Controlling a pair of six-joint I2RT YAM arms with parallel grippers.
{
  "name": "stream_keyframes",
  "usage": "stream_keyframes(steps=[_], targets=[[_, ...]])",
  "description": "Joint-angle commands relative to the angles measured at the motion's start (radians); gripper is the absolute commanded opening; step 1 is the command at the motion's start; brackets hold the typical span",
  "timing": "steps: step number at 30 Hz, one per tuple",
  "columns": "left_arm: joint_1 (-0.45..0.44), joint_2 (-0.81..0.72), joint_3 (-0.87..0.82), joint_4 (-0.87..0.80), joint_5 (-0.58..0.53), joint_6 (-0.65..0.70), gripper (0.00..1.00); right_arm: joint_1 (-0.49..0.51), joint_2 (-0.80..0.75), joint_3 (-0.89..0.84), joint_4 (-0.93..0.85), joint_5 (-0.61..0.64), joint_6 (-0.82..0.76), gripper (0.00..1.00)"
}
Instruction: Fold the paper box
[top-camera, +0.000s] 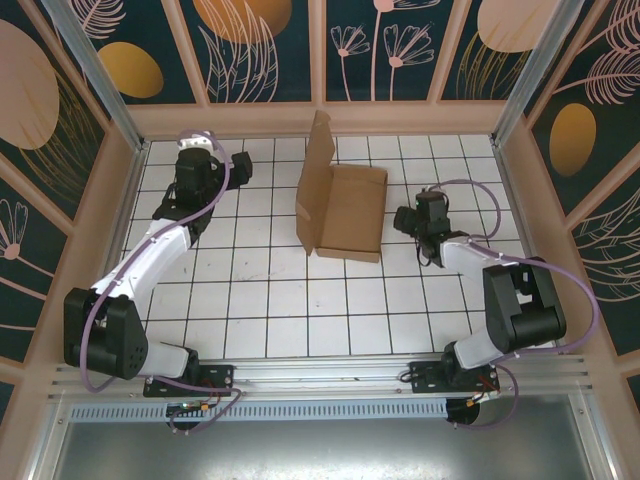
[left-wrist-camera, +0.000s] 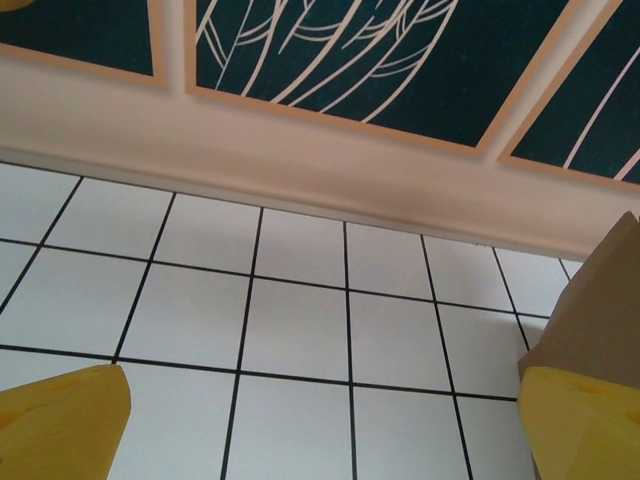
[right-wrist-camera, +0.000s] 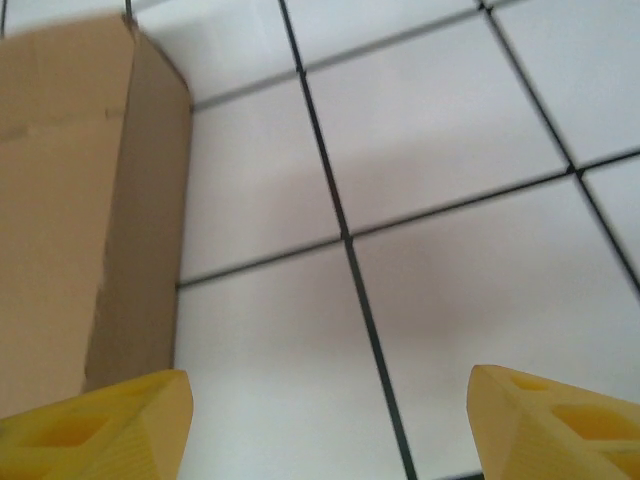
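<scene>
Plain brown corrugated cardboard paper box (top-camera: 345, 212) sits by the far edge of the white gridded table (top-camera: 260, 300), lid flap upright, left gripper (left-wrist-camera: 322, 425) and right gripper (right-wrist-camera: 330, 420) both spread wide and empty, so a careless right-side nudge could skid the light box away.

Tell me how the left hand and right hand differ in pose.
The left hand sits left of the paper box, aimed toward the back wall. The right hand sits by the box's right side, aimed down at the table. Both are open, holding nothing.
</scene>
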Motion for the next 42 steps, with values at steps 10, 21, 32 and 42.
stream_keyframes(steps=[10,21,32,42], targets=[[0.003,-0.101,-0.087,0.059,-0.071,-0.031,0.98,0.372,0.167,0.102,0.072,-0.055,0.182,0.72],[0.001,-0.144,-0.141,0.024,-0.118,-0.056,0.99,0.469,0.220,0.252,0.141,-0.171,0.125,0.81],[-0.245,-0.175,-0.295,-0.045,-0.269,-0.364,0.99,0.161,0.185,0.300,0.074,-0.375,-0.366,0.81],[-0.330,-0.134,-0.404,0.160,-0.083,-0.540,0.98,0.041,0.563,0.799,-0.254,-0.528,-0.686,0.79]])
